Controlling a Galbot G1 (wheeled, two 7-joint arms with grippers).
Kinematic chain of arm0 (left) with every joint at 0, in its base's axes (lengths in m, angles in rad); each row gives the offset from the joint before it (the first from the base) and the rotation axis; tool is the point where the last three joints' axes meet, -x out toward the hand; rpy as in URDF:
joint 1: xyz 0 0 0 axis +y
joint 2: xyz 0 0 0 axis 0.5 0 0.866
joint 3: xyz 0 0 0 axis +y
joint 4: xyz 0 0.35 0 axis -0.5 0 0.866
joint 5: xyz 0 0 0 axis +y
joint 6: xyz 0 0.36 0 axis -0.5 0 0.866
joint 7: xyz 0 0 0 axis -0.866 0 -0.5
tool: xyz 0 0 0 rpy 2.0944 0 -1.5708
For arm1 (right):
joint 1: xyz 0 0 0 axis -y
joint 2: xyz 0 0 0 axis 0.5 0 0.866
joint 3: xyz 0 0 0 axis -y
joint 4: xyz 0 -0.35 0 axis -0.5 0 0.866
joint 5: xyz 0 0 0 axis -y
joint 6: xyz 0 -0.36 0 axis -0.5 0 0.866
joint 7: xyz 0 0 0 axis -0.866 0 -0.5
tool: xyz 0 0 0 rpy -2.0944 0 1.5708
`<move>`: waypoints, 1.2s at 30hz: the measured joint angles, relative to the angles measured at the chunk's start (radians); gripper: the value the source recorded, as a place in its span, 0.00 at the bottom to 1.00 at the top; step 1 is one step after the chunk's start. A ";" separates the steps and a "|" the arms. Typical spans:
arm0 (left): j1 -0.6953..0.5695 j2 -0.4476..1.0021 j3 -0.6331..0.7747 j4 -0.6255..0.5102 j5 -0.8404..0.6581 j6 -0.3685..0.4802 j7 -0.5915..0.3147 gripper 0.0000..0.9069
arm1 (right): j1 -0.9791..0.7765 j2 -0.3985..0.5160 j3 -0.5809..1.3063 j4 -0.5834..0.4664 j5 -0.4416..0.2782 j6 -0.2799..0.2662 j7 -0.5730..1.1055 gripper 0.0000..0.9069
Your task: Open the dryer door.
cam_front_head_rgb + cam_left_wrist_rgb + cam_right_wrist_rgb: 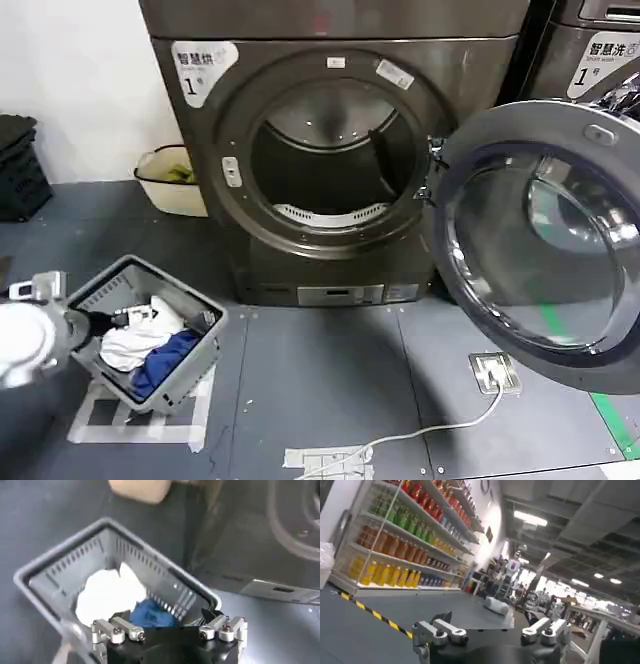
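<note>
The dryer door (540, 235) stands swung wide open to the right of the machine, its grey inner face and tinted glass turned toward me. The round drum opening (325, 160) is uncovered and dark inside. My left gripper (112, 320) hovers low on the left over the rim of a grey laundry basket (190, 375). In the left wrist view this gripper (167, 615) is open, with nothing between its fingers (125, 627). My right gripper (489, 619) is open and holds nothing; it faces away into the room, toward shelves of bottles.
The basket (60, 562) holds a white cloth (135, 340) and a blue cloth (150, 616). A cream bin (175, 185) sits left of the dryer, with black crates (20, 165) farther left. A floor socket (495, 372) and its white cable lie under the open door. A second machine (590, 50) stands at the right.
</note>
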 joint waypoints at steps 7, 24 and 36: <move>-0.033 0.069 0.021 0.068 -0.274 0.000 -0.097 1.00 | -0.002 0.003 0.000 -0.006 0.001 0.006 -0.006 1.00; -0.084 0.080 0.039 0.135 -0.462 0.000 -0.153 1.00 | -0.002 0.004 -0.005 -0.007 0.006 0.021 -0.020 1.00; -0.119 0.082 0.054 0.148 -0.466 0.000 -0.152 1.00 | -0.003 0.004 -0.006 -0.009 0.006 0.022 -0.024 1.00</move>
